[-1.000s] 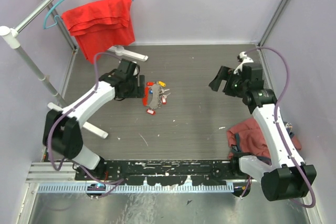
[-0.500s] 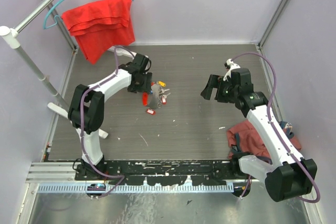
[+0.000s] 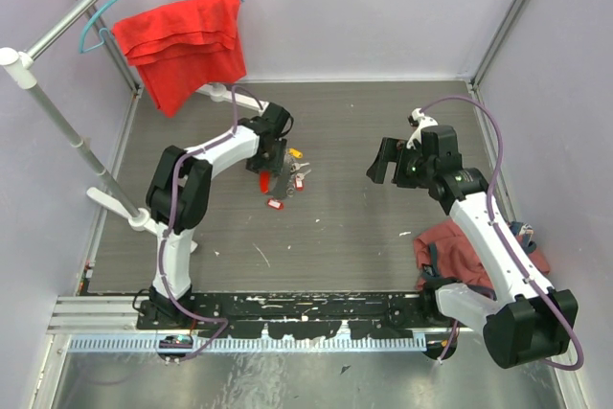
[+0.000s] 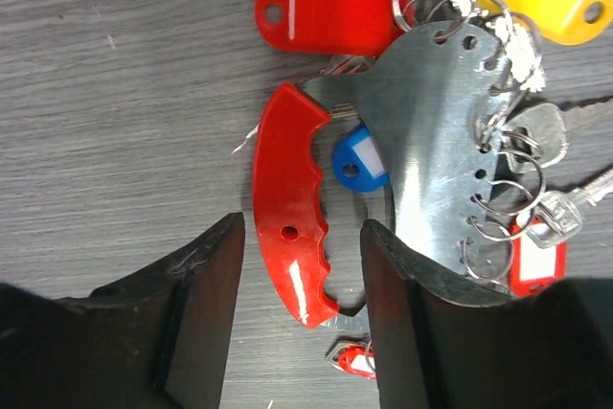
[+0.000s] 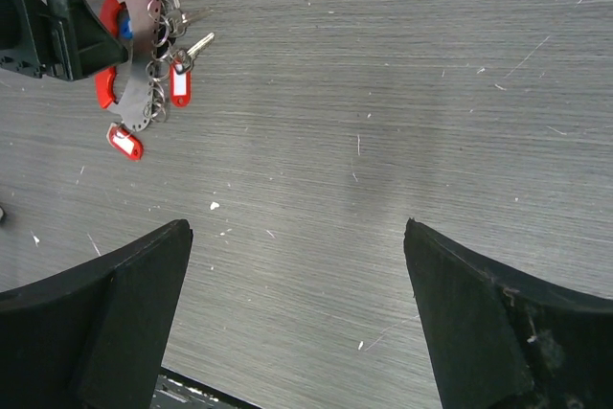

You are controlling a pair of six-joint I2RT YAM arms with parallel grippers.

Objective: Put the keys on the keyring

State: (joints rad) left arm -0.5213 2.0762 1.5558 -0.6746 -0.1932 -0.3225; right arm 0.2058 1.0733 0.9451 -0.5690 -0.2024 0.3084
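The left jaws stand open, straddling the red curved plastic handle (image 4: 287, 217) of the silver metal keyring plate (image 4: 431, 141); the right jaws gape wide above the desk (image 5: 383, 93).

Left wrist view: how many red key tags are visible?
3 red tags: one above the metal plate, one at its lower right edge, one below the red handle. Others may hide under the plate.

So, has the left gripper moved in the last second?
Yes: in the top view, the left gripper shifted right, away from the hanging red towel, to the keys.
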